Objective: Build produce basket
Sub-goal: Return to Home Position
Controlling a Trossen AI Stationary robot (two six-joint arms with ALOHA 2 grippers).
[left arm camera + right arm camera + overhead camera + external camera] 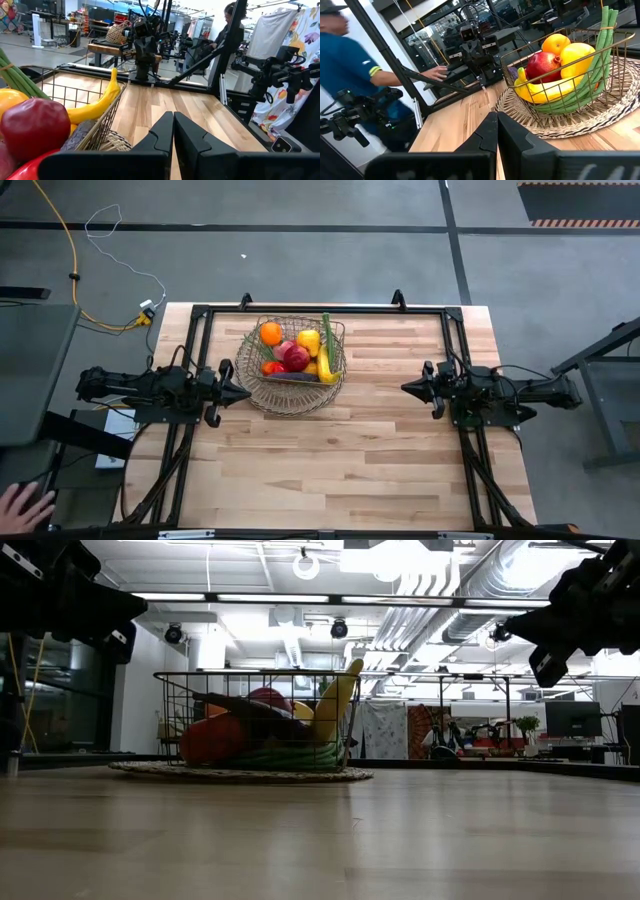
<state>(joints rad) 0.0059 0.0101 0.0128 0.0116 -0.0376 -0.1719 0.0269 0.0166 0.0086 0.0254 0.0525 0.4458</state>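
The wire basket (296, 360) stands on a round woven mat (270, 395) at the table's far middle. It holds an orange (271, 333), a lemon (308, 341), red apples (295, 357), a banana (324, 366), long green beans (328, 340) and an eggplant (300, 377). My left gripper (243, 393) is shut and empty, just left of the basket. My right gripper (407, 388) is shut and empty, to the basket's right. The basket also shows in the left wrist view (107, 112) and the right wrist view (600, 75).
A black frame (320, 310) runs along the table's far and side edges. Bare wood lies between the grippers and toward the near edge (330, 480). A person's hand (25, 505) shows off the table's near left; the person is in blue (350, 70).
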